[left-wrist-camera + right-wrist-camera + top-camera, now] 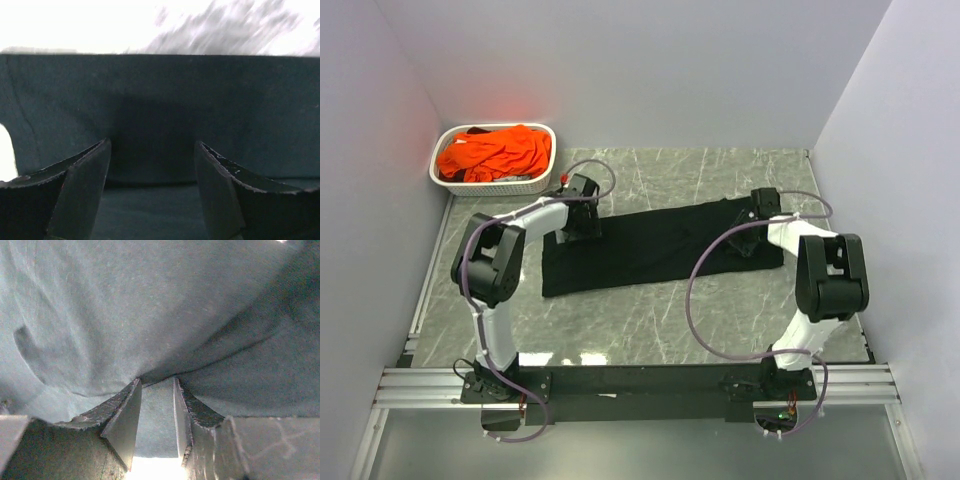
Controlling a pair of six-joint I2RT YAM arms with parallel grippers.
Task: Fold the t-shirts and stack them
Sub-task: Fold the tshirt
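A black t-shirt (650,250) lies as a long flat band across the marble table (650,320). My left gripper (582,222) is low over its left end. In the left wrist view the gripper (152,145) stands open, with dark cloth (160,90) and a fold edge lying flat between the fingers. My right gripper (752,232) is at the shirt's right end. In the right wrist view the gripper (156,382) is part open over a bunch of the cloth (150,305), which puckers at the fingertips. Orange t-shirts (495,152) are heaped in the basket.
The white latticed basket (542,182) stands at the table's back left corner, close to the left arm's wrist. White walls close in the back and both sides. A metal rail (640,385) with both arm bases runs along the near edge.
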